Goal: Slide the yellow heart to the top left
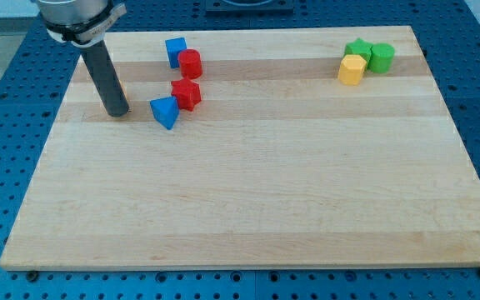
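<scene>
One yellow block is mostly hidden behind my tip. The other sits near the view's top right on the wooden board (248,192); its exact shape is hard to make out. It touches a green star-like block (357,49) and a green cylinder (382,57) just above it. My tip (117,112) rests on the board at the view's upper left, far to the left of the yellow block at the top right. It stands just left of a blue wedge-shaped block (165,112), with a small gap between them.
A red block (187,94) sits right of the blue wedge. Above them a blue cube (175,52) and a red cylinder (191,63) touch each other. A blue perforated table (7,125) surrounds the board.
</scene>
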Controlling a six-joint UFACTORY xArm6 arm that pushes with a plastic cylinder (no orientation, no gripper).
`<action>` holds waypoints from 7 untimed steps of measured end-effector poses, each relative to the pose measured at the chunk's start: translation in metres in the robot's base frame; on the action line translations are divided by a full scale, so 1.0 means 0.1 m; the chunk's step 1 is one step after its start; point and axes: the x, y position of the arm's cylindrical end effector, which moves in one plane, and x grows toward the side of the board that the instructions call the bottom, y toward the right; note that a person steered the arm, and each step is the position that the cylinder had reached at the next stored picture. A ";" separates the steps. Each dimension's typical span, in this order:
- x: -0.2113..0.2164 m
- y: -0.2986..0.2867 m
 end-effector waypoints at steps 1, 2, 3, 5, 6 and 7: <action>0.00 -0.14; 0.00 -0.38; -0.04 -0.38; -0.06 0.02; -0.22 0.04; -0.44 0.04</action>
